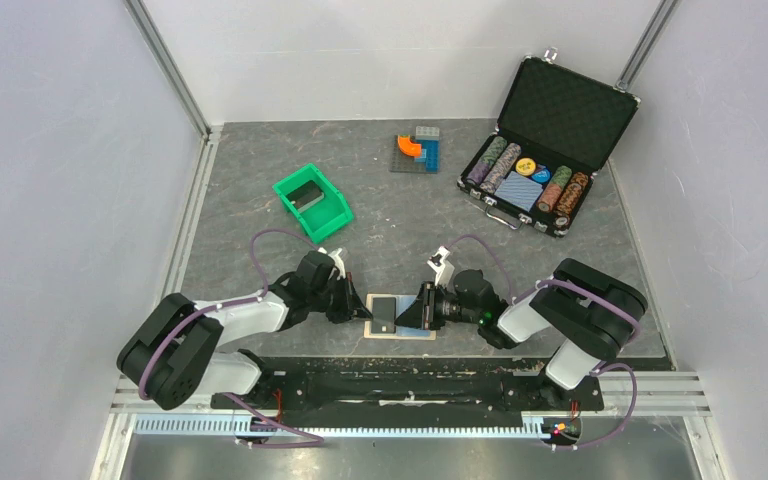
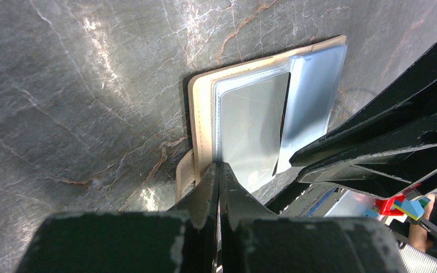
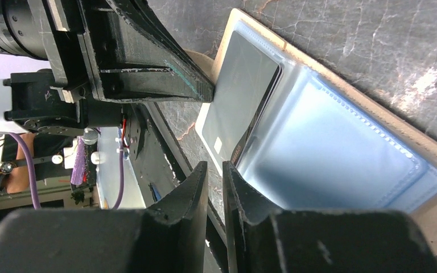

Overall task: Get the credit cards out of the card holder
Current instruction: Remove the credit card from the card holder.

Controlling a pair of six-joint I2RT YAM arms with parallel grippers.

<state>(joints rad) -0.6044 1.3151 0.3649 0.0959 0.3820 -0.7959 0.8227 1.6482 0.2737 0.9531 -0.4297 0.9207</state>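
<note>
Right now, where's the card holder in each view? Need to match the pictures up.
Top external: the card holder lies spread open, low centre of the picture.
Left wrist: the card holder is upper centre-right, seen at an angle.
Right wrist: the card holder fills the right half, running diagonally.
Shared landmark: the dark credit card on one half of it, seen in all three views.

— Where are we seeing the card holder (image 1: 410, 333) lying?
— We're seeing it lying spread at the near edge of the table (image 1: 380, 230), with a card (image 1: 385, 314) resting on its left half.
— And behind it?
— We're finding a bin (image 1: 332, 222) sitting back left, blocks (image 1: 417, 150) lying at the back middle, and a case (image 1: 565, 105) standing open back right.
</note>
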